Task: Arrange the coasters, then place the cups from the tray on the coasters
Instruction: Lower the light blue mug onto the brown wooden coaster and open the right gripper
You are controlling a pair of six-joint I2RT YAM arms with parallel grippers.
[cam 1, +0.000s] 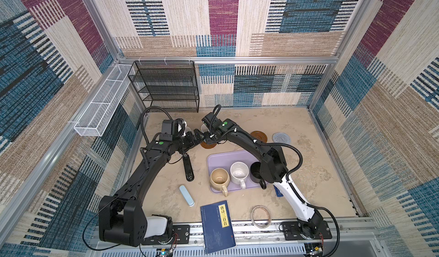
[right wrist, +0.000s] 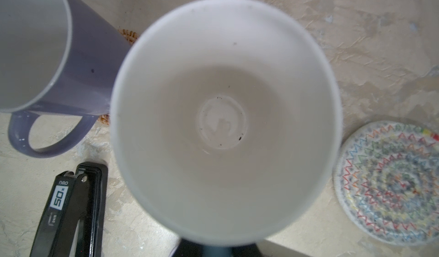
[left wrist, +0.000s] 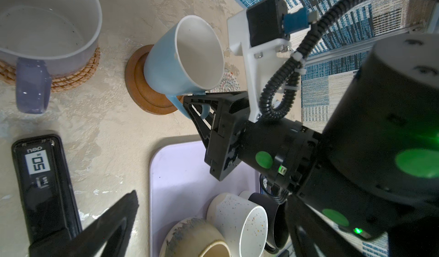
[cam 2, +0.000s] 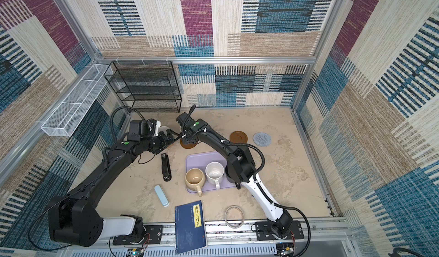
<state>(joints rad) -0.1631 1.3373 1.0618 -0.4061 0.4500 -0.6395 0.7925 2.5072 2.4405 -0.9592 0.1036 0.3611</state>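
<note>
My right gripper (left wrist: 199, 112) is shut on the handle of the light blue cup (left wrist: 183, 58), whose base meets a dark brown coaster (left wrist: 140, 89); I cannot tell whether it rests there. From the right wrist I look straight down into this cup (right wrist: 223, 115). The lilac cup (left wrist: 47, 32) stands on the rattan coaster (left wrist: 76, 77). My left gripper (left wrist: 213, 201) hangs open and holds nothing, beside them. The beige (cam 1: 219, 178), speckled white (cam 1: 239, 172) and black (cam 1: 254, 172) cups stand on the tray (cam 1: 225, 157). A lacy coaster (right wrist: 389, 184), a second brown one (cam 1: 259, 136) and a grey-blue one (cam 1: 281, 137) lie bare.
A black stapler (cam 1: 188, 168) lies left of the tray. A pale blue case (cam 1: 187, 195), a dark blue book (cam 1: 217, 225) and a clear tape ring (cam 1: 260, 216) lie near the front edge. A black wire shelf (cam 1: 166, 87) stands at the back left.
</note>
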